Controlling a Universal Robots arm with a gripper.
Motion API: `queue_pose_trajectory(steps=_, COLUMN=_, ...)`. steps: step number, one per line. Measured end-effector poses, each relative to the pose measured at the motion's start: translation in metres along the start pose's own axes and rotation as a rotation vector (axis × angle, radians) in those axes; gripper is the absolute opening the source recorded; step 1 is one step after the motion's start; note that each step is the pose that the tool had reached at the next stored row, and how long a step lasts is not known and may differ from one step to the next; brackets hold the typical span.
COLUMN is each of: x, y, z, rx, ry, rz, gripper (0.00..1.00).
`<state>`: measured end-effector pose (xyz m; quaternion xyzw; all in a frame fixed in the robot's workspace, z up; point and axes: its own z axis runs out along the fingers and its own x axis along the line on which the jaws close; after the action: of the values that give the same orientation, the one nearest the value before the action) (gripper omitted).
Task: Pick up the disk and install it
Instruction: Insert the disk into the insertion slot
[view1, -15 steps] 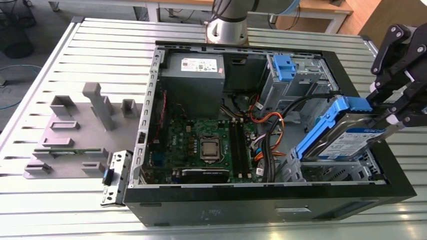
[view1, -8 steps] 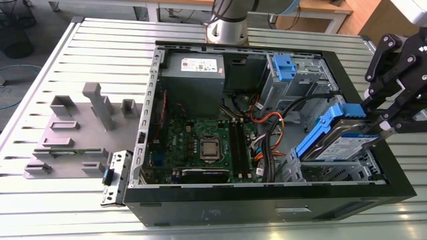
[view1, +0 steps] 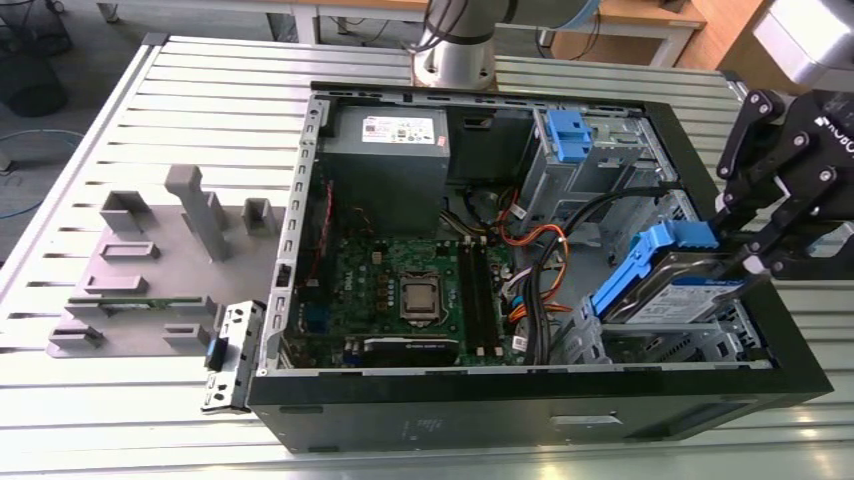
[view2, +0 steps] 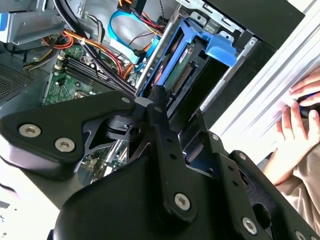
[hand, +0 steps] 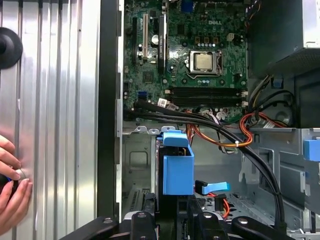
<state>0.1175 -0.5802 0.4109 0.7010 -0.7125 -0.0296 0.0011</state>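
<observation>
The disk (view1: 681, 295), silver with a blue-and-white label and blue plastic rails, sits tilted in the drive bay at the case corner on the exterior view's right. Its blue rail end stands up above the bay. My gripper (view1: 735, 262) reaches in from the exterior view's right and is shut on the disk's outer end. In the first wrist view the blue rail of the disk (hand: 177, 170) rises just beyond my gripper (hand: 172, 214), with a finger on each side. In the second wrist view the disk (view2: 182, 67) shows its connector edge beyond my gripper (view2: 177, 117).
The open computer case (view1: 534, 395) lies on a slatted metal table (view1: 120, 410). Inside are a motherboard (view1: 414, 290), a grey power-supply box (view1: 387, 145), a second blue bracket (view1: 567, 135) and loose cables (view1: 534, 250). Grey fixtures (view1: 160, 260) stand beside the case. A person's hand (hand: 11, 187) rests on the table.
</observation>
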Motion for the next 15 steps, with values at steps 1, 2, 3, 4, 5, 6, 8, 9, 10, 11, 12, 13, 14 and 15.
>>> queue_pose_trajectory(steps=1, x=0.0001, y=-0.0001, z=0.0018, rx=0.0, ry=0.0002, rz=0.0, gripper=0.35)
queue_pose_trajectory(steps=2, x=0.0001, y=-0.0002, z=0.0035, rx=0.0, ry=0.0005, rz=0.0, gripper=0.35)
queue_pose_trajectory(steps=3, x=0.0002, y=-0.0002, z=0.0055, rx=0.0, ry=0.0007, rz=0.0, gripper=0.35)
queue_pose_trajectory(steps=4, x=0.0003, y=-0.0003, z=0.0073, rx=0.0, ry=0.0009, rz=0.0, gripper=0.35)
queue_pose_trajectory(steps=5, x=0.0003, y=-0.0004, z=0.009, rx=0.0, ry=0.0011, rz=0.0, gripper=0.35)
queue_pose_trajectory(steps=6, x=0.0004, y=-0.0005, z=0.0109, rx=0.0, ry=0.0012, rz=0.0, gripper=0.35)
queue_pose_trajectory(steps=8, x=0.0006, y=-0.0006, z=0.0145, rx=0.0, ry=0.0017, rz=0.0, gripper=0.35)
queue_pose_trajectory(steps=9, x=0.0006, y=-0.0007, z=0.0163, rx=0.0, ry=0.0018, rz=0.0, gripper=0.35)
queue_pose_trajectory(steps=10, x=0.0007, y=-0.0008, z=0.0181, rx=0.0001, ry=0.0021, rz=0.0, gripper=0.35)
queue_pose_trajectory(steps=11, x=0.0008, y=-0.0009, z=0.0199, rx=0.0, ry=0.0023, rz=0.0, gripper=0.35)
queue_pose_trajectory(steps=12, x=0.0009, y=-0.001, z=0.0218, rx=0.0001, ry=0.0024, rz=0.0, gripper=0.35)
queue_pose_trajectory(steps=13, x=0.0009, y=-0.001, z=0.0236, rx=0.0, ry=0.0026, rz=0.0, gripper=0.35)
queue_pose_trajectory(steps=14, x=0.001, y=-0.0011, z=0.0255, rx=0.0, ry=0.0026, rz=0.0, gripper=0.35)
queue_pose_trajectory(steps=15, x=0.0011, y=-0.0012, z=0.0273, rx=0.0, ry=0.0027, rz=0.0, gripper=0.35)
